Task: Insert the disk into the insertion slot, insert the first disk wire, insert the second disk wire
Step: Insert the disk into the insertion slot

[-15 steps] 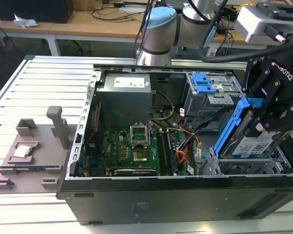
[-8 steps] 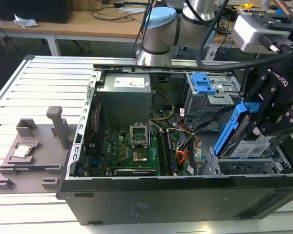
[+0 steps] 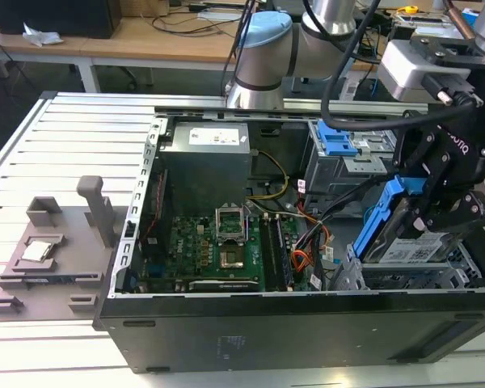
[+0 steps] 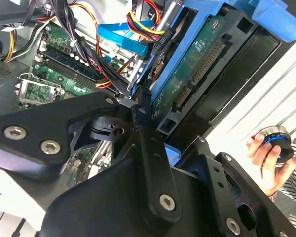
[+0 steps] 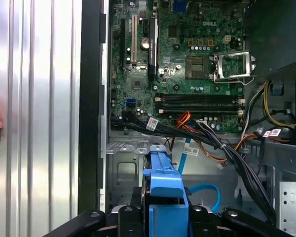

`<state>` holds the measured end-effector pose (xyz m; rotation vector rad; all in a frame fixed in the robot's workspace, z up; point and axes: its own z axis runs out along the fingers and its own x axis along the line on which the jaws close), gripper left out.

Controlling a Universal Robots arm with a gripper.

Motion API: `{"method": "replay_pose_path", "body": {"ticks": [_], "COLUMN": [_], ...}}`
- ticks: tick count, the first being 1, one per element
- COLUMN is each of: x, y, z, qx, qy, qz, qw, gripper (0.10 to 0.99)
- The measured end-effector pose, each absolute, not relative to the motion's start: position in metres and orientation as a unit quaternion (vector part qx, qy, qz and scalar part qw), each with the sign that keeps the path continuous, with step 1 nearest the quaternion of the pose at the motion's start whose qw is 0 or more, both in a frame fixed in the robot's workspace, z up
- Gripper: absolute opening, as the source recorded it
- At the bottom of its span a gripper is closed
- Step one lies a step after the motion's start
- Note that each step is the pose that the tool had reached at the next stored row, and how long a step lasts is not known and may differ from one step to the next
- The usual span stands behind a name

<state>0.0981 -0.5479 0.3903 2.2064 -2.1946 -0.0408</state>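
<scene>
Gripping the disk by its blue carrier, the pincer holds it tilted at the lower right of the exterior view, low end at the insertion slot inside the open computer case. Black pincer links cover the disk's upper end, so how deep it sits in the slot cannot be told. In the second wrist view a person's hand is partly cut off.
</scene>
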Motion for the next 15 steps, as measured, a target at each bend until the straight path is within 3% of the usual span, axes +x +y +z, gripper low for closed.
{"method": "replay_pose_path", "body": {"ticks": [15], "x": [0.098], "y": [-0.548], "z": [0.378], "qx": [0.709], "qy": [-0.705], "qz": [-0.013], "qw": [0.015], "gripper": [0.365]}}
